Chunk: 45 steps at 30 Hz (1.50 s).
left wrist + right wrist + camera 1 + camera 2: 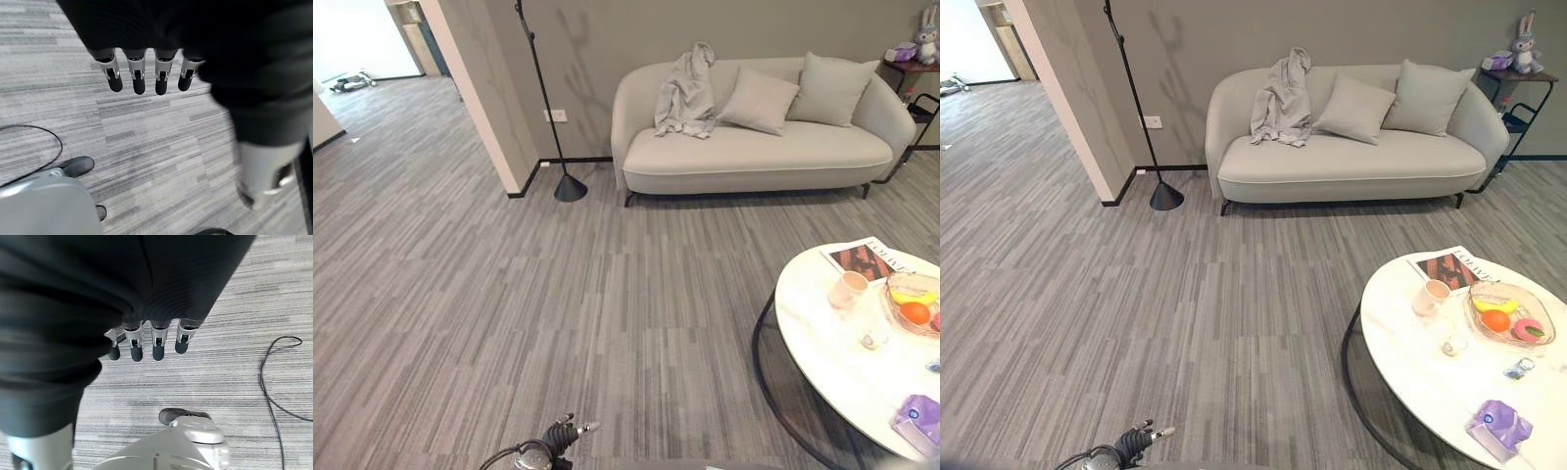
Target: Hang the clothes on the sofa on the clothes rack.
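The 2 head eyes are looking down and forward from standing height, both taking in the distant sofa (759,147) and the nearer round table (1420,362). Each wrist camera is facing straight down along its own hand (142,73) (146,340), sharing the striped floor (156,142) below.

Pale grey garment (685,93), beige sofa (754,152), grey-striped carpet (509,294)

Large print on the magazine (1456,266) seems to read LOEWE.

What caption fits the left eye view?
Grey garment draped over the sofa back, clothes rack standing beside it.
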Available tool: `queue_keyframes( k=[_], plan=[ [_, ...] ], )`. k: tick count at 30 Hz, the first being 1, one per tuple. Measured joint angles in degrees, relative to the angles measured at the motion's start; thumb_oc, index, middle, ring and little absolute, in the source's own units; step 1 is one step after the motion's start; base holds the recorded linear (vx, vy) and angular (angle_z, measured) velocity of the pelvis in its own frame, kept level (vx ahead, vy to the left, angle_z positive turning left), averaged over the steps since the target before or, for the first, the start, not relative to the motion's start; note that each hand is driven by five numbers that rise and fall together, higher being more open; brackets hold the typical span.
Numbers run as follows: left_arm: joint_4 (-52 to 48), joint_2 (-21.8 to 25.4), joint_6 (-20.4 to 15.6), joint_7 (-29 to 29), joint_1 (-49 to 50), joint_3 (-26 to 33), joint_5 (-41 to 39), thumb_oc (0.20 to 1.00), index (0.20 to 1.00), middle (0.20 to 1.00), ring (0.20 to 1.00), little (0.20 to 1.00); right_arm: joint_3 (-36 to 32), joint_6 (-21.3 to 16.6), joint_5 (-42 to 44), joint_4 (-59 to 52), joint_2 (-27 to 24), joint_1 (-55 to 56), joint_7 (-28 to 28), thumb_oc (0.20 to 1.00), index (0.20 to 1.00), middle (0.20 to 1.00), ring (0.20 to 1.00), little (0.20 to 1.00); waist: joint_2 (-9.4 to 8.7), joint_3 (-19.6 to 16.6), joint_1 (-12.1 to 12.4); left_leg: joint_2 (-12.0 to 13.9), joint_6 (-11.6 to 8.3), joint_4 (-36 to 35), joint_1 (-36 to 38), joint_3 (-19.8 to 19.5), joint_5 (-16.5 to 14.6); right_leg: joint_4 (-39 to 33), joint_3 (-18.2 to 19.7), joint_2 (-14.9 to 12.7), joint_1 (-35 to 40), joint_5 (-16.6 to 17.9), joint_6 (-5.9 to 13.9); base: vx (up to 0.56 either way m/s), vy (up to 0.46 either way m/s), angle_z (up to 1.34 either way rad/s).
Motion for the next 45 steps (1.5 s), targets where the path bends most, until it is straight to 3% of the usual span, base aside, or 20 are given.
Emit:
queue_keyframes(
  k=[8, 16, 26, 27, 29, 30, 32, 35, 38, 40, 41, 42, 44, 45],
  plan=[
    [0.3, -0.1, 0.0, 0.0, 0.0, 1.0, -0.1, 1.0, 1.0, 1.0, 1.0, 1.0, 0.0, -0.2, 0.0, 0.1, -0.2, -0.8, 0.0, 1.0, 1.0, 1.0, 1.0, 1.0, -0.47, 0.7, 0.0, 0.1, -0.24, -1.9, 2.0, -0.1, 0.1, -6.1, 0.2, 0.2, 3.9, 2.5, 0.12, 0.0, -0.006, -0.01],
    [0.3, -0.1, 0.0, -0.3, 0.0, 0.8, -0.1, 1.0, 1.0, 1.0, 1.0, 1.0, 0.0, -0.2, 0.0, 0.0, -0.2, -1.0, 0.0, 1.0, 1.0, 1.0, 1.0, 1.0, -1.57, 1.9, -0.1, 0.0, -0.3, -2.6, 2.8, 0.2, 0.2, -6.8, 0.7, 0.2, 4.4, 2.7, 0.29, 0.01, -0.023, -0.02],
    [-0.3, 0.7, 0.0, -0.3, -0.2, 1.1, -0.1, 1.0, 1.0, 1.0, 1.0, 1.0, -1.1, -0.2, 1.6, 0.0, -0.2, -2.2, 0.9, 1.0, 1.0, 1.0, 1.0, 1.0, -0.91, 3.3, 0.1, 0.4, -0.55, -2.4, 2.6, 0.2, 0.2, -6.8, 1.2, 0.7, 4.4, 2.4, 0.46, 0.01, -0.11, 0.0],
    [-0.1, 1.1, 0.1, -0.2, -1.2, 1.5, -0.2, 1.0, 1.0, 1.0, 1.0, 1.0, -1.0, -0.3, 2.7, -0.1, 0.4, -3.8, 1.3, 1.0, 1.0, 1.0, 1.0, 1.0, -2.0, 5.1, 0.1, 0.4, -2.17, 2.6, -0.4, -0.5, -0.5, -6.7, 2.2, 1.1, 3.9, 2.0, 0.31, -0.11, -0.241, 0.16],
    [-0.2, 1.6, 0.1, -0.2, -3.0, 1.5, -0.8, 1.0, 1.0, 1.0, 1.0, 1.0, -1.0, -0.4, 3.3, -0.3, 1.1, -4.7, 1.4, 1.0, 1.0, 1.0, 1.0, 1.0, -4.03, 7.7, 0.2, -0.7, -2.79, 12.8, -6.6, -2.5, -0.8, -6.3, 3.8, 0.9, 3.4, 2.3, -2.06, -0.09, -0.186, 0.38],
    [-0.4, 1.5, 0.0, -0.2, -4.1, 1.5, -2.4, 1.0, 1.0, 1.0, 1.0, 1.0, -1.0, -0.8, 3.4, -0.8, 1.1, -5.0, 1.4, 1.0, 1.0, 1.0, 1.0, 1.0, -4.87, 8.9, 0.5, -1.3, -3.53, 21.2, -12.0, -3.8, -0.4, -4.3, 3.6, 0.8, 1.5, 2.0, -3.59, 0.04, -0.114, 0.37],
    [-1.5, 1.6, 0.1, 0.0, -5.4, 2.6, -5.2, 1.0, 1.0, 1.0, 1.0, 1.0, -0.7, -1.2, 5.3, -1.2, 1.0, -6.8, 1.1, 1.0, 1.0, 1.0, 1.0, 1.0, -5.71, 12.2, 1.8, -2.5, -6.71, 35.7, -21.7, -7.8, 2.1, -2.1, 3.7, 1.2, 0.4, 1.4, -4.82, 0.15, -0.057, 0.09],
    [-1.2, 1.1, 0.2, 0.0, -4.5, 3.1, -6.8, 1.0, 1.0, 1.0, 1.0, 1.0, -0.5, -1.2, 5.8, -1.2, 0.8, -7.3, 1.0, 1.0, 1.0, 1.0, 1.0, 1.0, -4.9, 12.3, 1.7, -1.4, -6.45, 21.8, -21.8, -7.4, 2.2, -4.5, 3.5, 2.0, 1.3, 2.0, -4.91, 0.28, 0.028, 0.03],
    [-0.3, 0.1, 0.1, 0.0, -4.4, 3.2, -6.7, 1.0, 1.0, 1.0, 1.0, 1.0, 0.3, -1.2, 6.6, -1.2, 0.2, -9.0, 1.0, 1.0, 1.0, 1.0, 1.0, 1.0, -2.7, 12.9, 1.8, -0.9, -8.56, -2.8, -18.5, -7.2, 5.3, -6.9, 5.7, 2.8, 2.7, 2.6, -4.2, 0.33, 0.067, -0.12],
    [-0.4, -0.9, 0.1, 0.0, -3.9, 3.2, -6.7, 1.0, 1.0, 1.0, 1.0, 1.0, 0.8, -1.3, 6.6, -1.3, -1.0, -10.3, 1.1, 1.0, 1.0, 1.0, 1.0, 1.0, -0.39, 13.5, 3.2, 0.3, -9.74, -4.7, -19.9, -6.9, 6.1, -7.0, 8.8, 4.6, 3.5, 2.6, -4.94, 0.57, 0.181, -0.68],
    [1.0, -1.1, 0.1, -0.1, -3.1, 4.9, -6.7, 1.0, 1.0, 1.0, 1.0, 1.0, 0.8, -1.2, 6.6, -0.8, -1.2, -11.3, 1.2, 1.0, 1.0, 1.0, 1.0, 1.0, 0.65, 13.1, 4.4, 1.6, -10.07, -4.7, -19.6, -2.8, 6.8, -6.9, 11.3, 5.3, 4.3, 1.7, -5.07, 0.47, 0.201, -1.03],
    [1.9, -1.2, 0.2, 0.0, -2.9, 6.2, -6.7, 1.0, 1.0, 1.0, 1.0, 1.0, 0.7, -1.2, 6.5, -0.5, -1.1, -11.3, 1.2, 1.0, 1.0, 1.0, 1.0, 1.0, 0.49, 13.0, 5.0, 1.7, -9.08, -4.3, -18.4, -1.1, 7.0, -7.0, 12.2, 4.9, 5.2, 1.0, -5.16, 0.33, 0.156, -0.95],
    [1.9, -1.0, 0.1, 0.1, -1.2, 7.5, -6.7, 1.0, 1.0, 1.0, 1.0, 1.0, 1.1, -1.7, 6.4, -0.5, -0.9, -9.5, 1.2, 1.0, 1.0, 1.0, 1.0, 1.0, -0.43, 10.3, 4.7, 0.3, -6.37, -4.3, -18.1, -1.6, 8.1, -6.9, 12.8, 3.9, 6.4, -0.6, -5.55, 0.41, 0.164, -0.37],
    [1.7, -0.9, 0.0, 0.0, -0.9, 7.3, -6.6, 1.0, 1.0, 1.0, 1.0, 1.0, 0.6, -1.4, 6.1, -0.9, -1.0, -8.5, 1.3, 1.0, 1.0, 1.0, 1.0, 1.0, -0.54, 9.1, 4.5, -0.2, -5.73, -4.3, -16.8, -1.5, 8.5, -6.8, 13.2, 3.7, 7.3, -1.6, -4.0, 0.64, 0.244, -0.08]
  ],
)
